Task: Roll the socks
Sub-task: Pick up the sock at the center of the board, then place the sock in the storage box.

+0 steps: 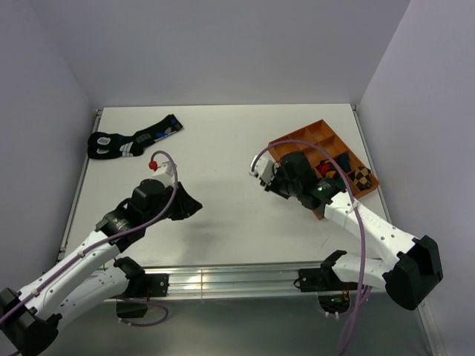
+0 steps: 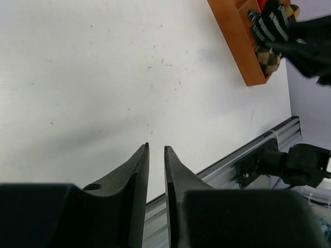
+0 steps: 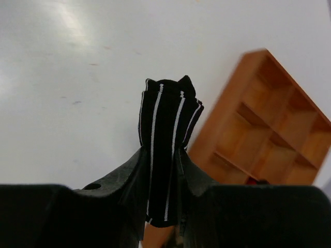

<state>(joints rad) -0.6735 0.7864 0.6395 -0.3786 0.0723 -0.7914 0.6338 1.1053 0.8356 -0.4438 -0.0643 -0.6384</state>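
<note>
- Top view: right gripper (image 1: 276,178) at tray (image 1: 312,137), table's (image 1: 223,148) right edge; left gripper (image 1: 194,205) mid-table.
- Left wrist: fingers (image 2: 139,168) nearly closed, nothing between.
- Right wrist: jaws pinch striped sock (image 3: 166,135), bunched, beside tray.

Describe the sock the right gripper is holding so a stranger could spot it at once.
Start at the orange tray on the table's right side. Just left of it, the right gripper pinches a folded black sock with thin white stripes. The other socks, far left, carry blue and white marks.
</note>
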